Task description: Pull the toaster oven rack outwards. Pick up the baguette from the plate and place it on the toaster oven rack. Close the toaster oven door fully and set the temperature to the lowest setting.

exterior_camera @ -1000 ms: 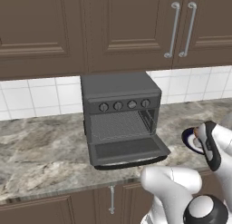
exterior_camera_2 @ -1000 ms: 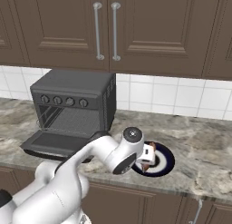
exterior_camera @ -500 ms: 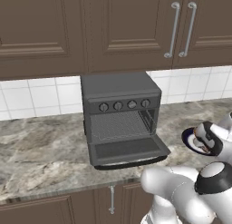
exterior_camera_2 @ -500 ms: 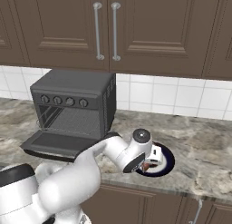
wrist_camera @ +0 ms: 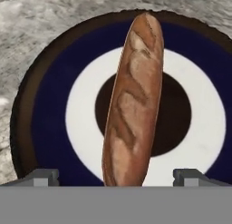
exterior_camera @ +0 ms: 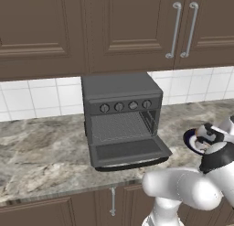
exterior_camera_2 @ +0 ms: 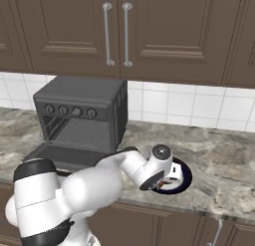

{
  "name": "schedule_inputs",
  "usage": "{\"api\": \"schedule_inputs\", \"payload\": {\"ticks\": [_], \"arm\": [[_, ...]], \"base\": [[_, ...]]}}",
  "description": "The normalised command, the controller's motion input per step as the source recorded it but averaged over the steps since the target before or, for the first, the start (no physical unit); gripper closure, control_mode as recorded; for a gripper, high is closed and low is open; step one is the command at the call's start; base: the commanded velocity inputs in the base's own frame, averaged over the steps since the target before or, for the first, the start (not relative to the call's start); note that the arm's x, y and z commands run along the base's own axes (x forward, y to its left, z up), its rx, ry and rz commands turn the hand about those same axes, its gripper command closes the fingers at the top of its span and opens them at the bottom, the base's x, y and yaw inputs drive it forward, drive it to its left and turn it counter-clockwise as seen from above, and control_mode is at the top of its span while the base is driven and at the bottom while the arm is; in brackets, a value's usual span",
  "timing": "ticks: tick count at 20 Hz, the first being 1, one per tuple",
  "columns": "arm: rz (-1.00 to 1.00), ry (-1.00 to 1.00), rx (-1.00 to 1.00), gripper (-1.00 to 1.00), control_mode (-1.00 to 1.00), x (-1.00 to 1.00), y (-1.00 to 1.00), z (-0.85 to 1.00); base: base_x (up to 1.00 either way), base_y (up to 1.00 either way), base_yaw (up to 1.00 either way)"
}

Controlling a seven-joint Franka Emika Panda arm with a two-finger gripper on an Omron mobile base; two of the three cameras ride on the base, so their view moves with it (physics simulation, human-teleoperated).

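The gripper (wrist_camera: 116,177) hangs right over the plate (wrist_camera: 50,105), jaws spread wide, one dark fingertip (wrist_camera: 40,177) low on one side of the hand view and the other low on the opposite side. Nothing is pinched between them. The baguette (wrist_camera: 131,103) lies in the open gap, running lengthwise away from the hand, its near end sitting roughly midway between the two tips and leaning a touch toward the nearer one, its far end reaching the plate's outer dark rim. Neither tip touches the bread; there is clear space on both flanks. The loaf crosses the plate's dark centre and white ring, lying flat on it.

From the right base view the hand (exterior_camera_2: 160,170) is low above the plate (exterior_camera_2: 185,176) on the marbled counter (exterior_camera_2: 224,160), the white forearm reaching in from the lower left. The left base view puts the hand (exterior_camera: 208,137) at the far right edge, over the blue plate (exterior_camera: 189,140).

Well off to the side of the jaws stands the toaster oven (exterior_camera: 121,94), its four knobs in a row. The toaster oven door (exterior_camera: 130,153) is dropped open and lying nearly level, and the toaster oven rack (exterior_camera: 119,127) shows as a grey wire grid in the cavity above it. Dark wood cabinets (exterior_camera_2: 114,31) hang over the tiled wall.
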Motion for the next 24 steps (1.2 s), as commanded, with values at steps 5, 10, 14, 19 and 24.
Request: {"api": "schedule_inputs", "payload": {"ticks": [5,10,14,19,24], "arm": [[0.00,0.00,0.00,-1.00,-1.00,0.19,0.00,-0.28],[0.00,0.00,0.00,-1.00,-1.00,0.25,-0.01,-0.26],[0.00,0.00,0.00,-1.00,-1.00,0.22,-0.08,-0.24],[0.00,0.00,0.00,1.00,-1.00,0.13,-0.18,-0.19],[0.01,-0.01,0.00,1.00,-1.00,0.00,-0.15,-0.06]], "base": [[0.00,0.00,0.00],[0.00,0.00,0.00],[0.00,0.00,0.00],[0.00,0.00,0.00],[0.00,0.00,0.00]]}}
